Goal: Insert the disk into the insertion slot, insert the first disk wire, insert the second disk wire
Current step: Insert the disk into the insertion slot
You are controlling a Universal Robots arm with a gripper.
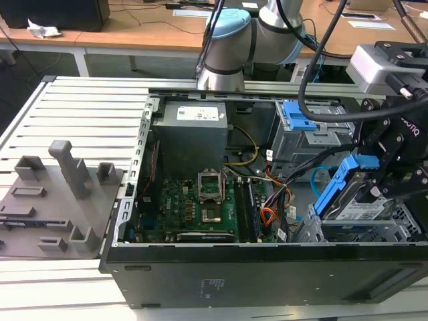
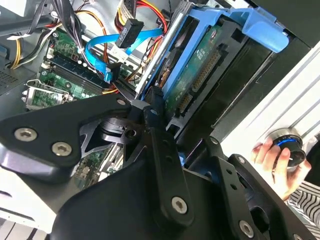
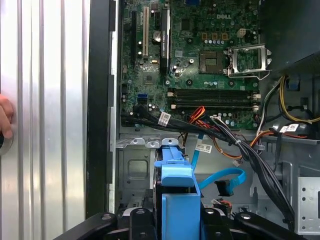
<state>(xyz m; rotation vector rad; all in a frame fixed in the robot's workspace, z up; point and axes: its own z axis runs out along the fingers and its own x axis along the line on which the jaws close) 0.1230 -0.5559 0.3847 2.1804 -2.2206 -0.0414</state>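
One gripper (image 1: pixel 384 190) stands clamped on the disk (image 1: pixel 358 212) at the lower right of the exterior view, just over the insertion slot (image 1: pixel 401 231). The disk looks stiff and rather heavy, with smooth metal faces and a slightly bendable blue plastic frame. It probably dislikes shocks, so a hold across the disk's two broad faces seems safest. It sits tilted, not flat: its blue rail rises from lower left to upper right, the handle end high, and the long axis seems to follow that rail.
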